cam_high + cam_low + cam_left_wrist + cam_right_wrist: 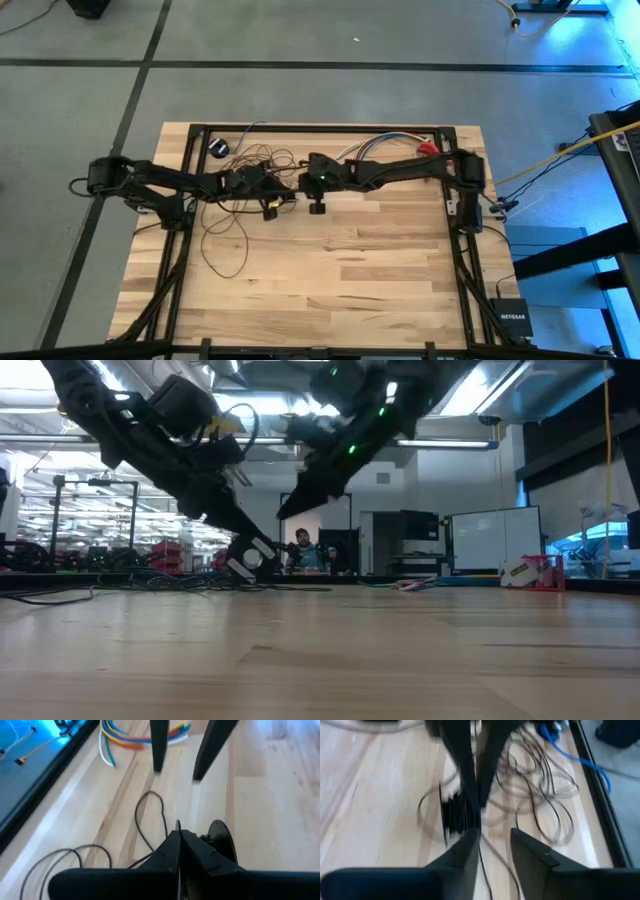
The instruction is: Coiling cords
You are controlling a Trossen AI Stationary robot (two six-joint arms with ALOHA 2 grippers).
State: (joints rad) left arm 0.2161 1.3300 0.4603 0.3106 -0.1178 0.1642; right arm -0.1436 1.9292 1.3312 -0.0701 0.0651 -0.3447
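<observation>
The cord [238, 205] is a thin dark wire lying in loose loops on the wooden table, left of centre. Its loops show in the right wrist view [536, 790]. A small black round spool is in my left gripper's fingers. My left gripper [178, 827] is low over the table at mid-table [283, 192], shut on the rim of the cord's spool. My right gripper [495, 842] hangs open just beyond it [303, 183], above the table. A cord strand runs between its fingers; whether it touches them I cannot tell. My left gripper pinches the spool's rim [176, 822] between its two fingertips, coming in slanted downward from the table's left. A small slack loop of the cord [150, 795] lies on the table beyond the tips, and more strands [75, 852] trail back beside the fingers.
A bundle of multicoloured wires [385, 143] lies at the far right of the table, with a red object [428, 148] beside it. A blue cable [572, 752] runs along the far frame rail. A yellow cable [560, 155] hangs off to the right. The near half of the table [330, 290] is bare wood.
</observation>
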